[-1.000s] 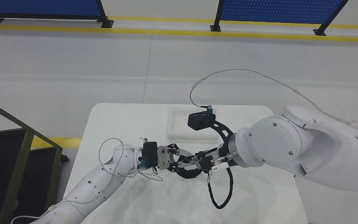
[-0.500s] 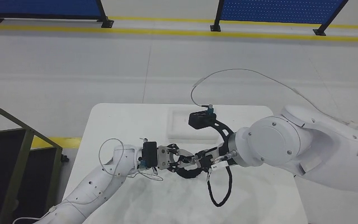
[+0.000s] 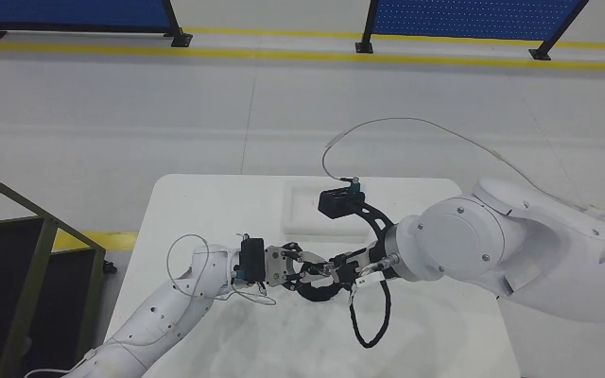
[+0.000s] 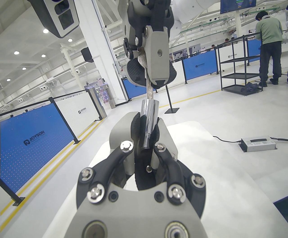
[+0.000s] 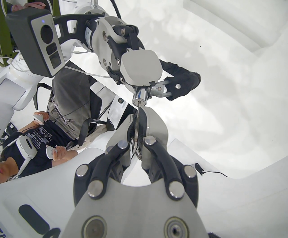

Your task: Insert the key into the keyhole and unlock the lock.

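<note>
White arms (image 3: pixel 156 321) carry grey tools (image 4: pixel 145 128) (image 5: pixel 137 133) with black links (image 4: pixel 112 162) (silver screws (image 4: pixel 95 193)) and a black cable (image 3: pixel 371 326).

Printed matter, left wrist view:
1. Near blue barrier panel (image 4: pixel 33 139): carried a dark logo mark and a one-word brand wordmark, legible.
2. Near white barrier panel (image 4: pixel 82 110): bore the same mark in dark print.
3. Far blue barrier panel (image 4: pixel 199 64): bore the same mark in dark print.
4. Far white barrier panel (image 4: pixel 232 55): bore the same mark, dark.
5. Overhead screen (image 4: pixel 238 3): showed coloured graphics, with lettering too small to read.
6. Grey box on the floor (image 4: pixel 258 144): had a dark label strip, unreadable.
</note>
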`<act>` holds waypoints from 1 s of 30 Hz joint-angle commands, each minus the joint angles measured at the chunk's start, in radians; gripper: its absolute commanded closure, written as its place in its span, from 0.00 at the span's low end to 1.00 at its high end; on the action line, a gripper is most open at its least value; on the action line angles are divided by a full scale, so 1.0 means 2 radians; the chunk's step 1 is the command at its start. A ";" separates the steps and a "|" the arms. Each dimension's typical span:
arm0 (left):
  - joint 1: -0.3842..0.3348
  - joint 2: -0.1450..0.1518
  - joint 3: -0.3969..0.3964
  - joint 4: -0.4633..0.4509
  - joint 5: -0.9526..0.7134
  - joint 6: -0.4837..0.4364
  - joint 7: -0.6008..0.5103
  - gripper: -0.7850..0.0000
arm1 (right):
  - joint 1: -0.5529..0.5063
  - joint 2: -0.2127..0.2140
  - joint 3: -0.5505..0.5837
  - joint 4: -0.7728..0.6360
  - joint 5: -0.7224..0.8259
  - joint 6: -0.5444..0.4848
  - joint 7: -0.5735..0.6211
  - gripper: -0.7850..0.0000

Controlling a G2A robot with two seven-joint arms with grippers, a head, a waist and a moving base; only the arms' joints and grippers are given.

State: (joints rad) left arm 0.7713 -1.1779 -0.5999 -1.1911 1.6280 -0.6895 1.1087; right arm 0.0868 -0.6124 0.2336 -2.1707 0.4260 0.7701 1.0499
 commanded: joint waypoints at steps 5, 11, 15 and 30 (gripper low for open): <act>0.002 -0.001 -0.004 -0.001 0.002 -0.001 0.002 1.00 | 0.002 -0.001 -0.005 0.000 -0.001 0.005 -0.005 1.00; 0.005 -0.002 -0.008 -0.001 0.003 -0.004 0.007 1.00 | 0.006 -0.003 -0.010 0.001 0.002 0.006 -0.006 1.00; 0.006 -0.003 -0.010 -0.002 0.007 -0.004 0.006 1.00 | 0.007 -0.006 -0.012 0.002 0.003 0.005 -0.005 1.00; 0.009 -0.005 -0.014 -0.009 0.018 -0.003 0.008 1.00 | 0.014 -0.013 -0.023 0.009 0.011 0.011 -0.011 1.00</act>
State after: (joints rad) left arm 0.7888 -1.1874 -0.6273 -1.2092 1.6638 -0.6951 1.1249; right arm 0.1130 -0.6374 0.1887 -2.1529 0.4486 0.7924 1.0276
